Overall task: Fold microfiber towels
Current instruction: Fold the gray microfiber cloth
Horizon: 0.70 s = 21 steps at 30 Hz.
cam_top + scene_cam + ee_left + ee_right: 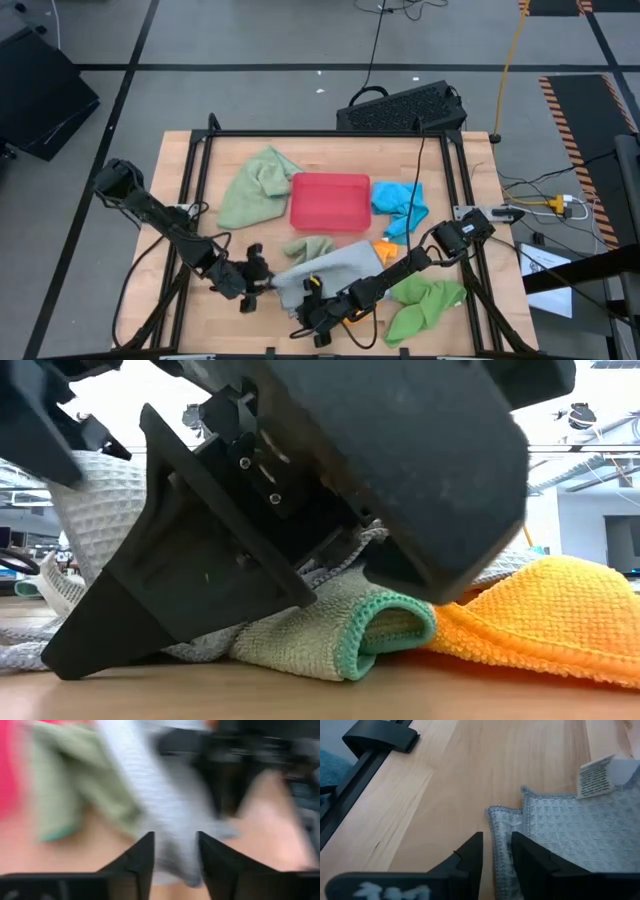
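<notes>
Right pincer: low at the near edge of the worktop, over the near corner of the grey-blue towel; in its wrist view its fingers stand narrowly apart astride the towel's hemmed edge, not pressed on it.
Left pincer: just left of the same towel, at its left edge; fingers a narrow gap apart with grey cloth showing between and beyond them; the blur hides whether they pinch it.
Grey-blue towel: spread near the front middle of the worktop, a white label at one corner.
Bright green towel: bunched at the near right.
Orange towel: small heap just behind the grey-blue one, partly under the right arm.
Small sage green towel: crumpled beside the orange one, touching the grey-blue towel.
Red tray: mid-worktop.
Bright blue towel: right of the tray, touching it.
Large sage green towel: left of the tray, crumpled.
Black case with a handle: beyond the far edge.
</notes>
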Available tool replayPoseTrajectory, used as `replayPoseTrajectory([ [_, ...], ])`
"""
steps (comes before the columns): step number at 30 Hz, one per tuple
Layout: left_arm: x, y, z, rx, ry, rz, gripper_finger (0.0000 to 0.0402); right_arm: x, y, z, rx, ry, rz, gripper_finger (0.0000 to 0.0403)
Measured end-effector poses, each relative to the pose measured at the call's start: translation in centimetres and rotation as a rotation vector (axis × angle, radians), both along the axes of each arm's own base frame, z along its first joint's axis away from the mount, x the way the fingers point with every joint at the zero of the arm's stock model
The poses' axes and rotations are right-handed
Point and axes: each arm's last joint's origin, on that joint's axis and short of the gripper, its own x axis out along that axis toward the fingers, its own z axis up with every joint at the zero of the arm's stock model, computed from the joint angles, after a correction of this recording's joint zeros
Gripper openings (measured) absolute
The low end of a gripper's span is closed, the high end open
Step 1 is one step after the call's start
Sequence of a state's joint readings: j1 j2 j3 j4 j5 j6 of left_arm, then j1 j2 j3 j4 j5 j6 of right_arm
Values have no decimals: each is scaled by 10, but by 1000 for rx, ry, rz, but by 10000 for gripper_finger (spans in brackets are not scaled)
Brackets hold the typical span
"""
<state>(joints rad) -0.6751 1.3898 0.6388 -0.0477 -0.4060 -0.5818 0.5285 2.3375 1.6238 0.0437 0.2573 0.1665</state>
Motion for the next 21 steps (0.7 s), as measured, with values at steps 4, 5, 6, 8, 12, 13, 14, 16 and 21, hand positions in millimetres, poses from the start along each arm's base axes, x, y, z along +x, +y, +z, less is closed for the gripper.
replayPoseTrajectory([
  [4, -7, 19, 9, 110, -11, 144, 208, 0, 0, 0, -1, -1, 2, 98],
  [5, -8, 22, 12, 115, -21, 170, 217, 0, 0, 0, -1, -1, 2, 97],
  [6, -10, 24, 17, 105, -38, 182, 226, 0, 0, 0, -1, -1, 2, 96],
  [8, -11, 25, 23, 82, -56, 168, 239, 0, 0, 0, -1, -2, 2, 96],
  [12, -17, 18, 27, 27, -48, 82, 243, -1, 1, 0, -2, -5, 2, 96],
  [13, -18, 13, 27, 12, -44, 52, 241, -1, 1, 0, 2, -4, -2, 96],
  [14, -19, 7, 25, 1, -44, 23, 237, -1, 2, 0, 8, -3, -7, 96],
  [16, -20, -8, 20, -21, -61, -31, 227, -1, 2, 0, 25, 0, -22, 96],
  [21, -20, -49, -2, -28, -147, -150, 198, -2, 3, 1, 56, 0, -72, 96],
])
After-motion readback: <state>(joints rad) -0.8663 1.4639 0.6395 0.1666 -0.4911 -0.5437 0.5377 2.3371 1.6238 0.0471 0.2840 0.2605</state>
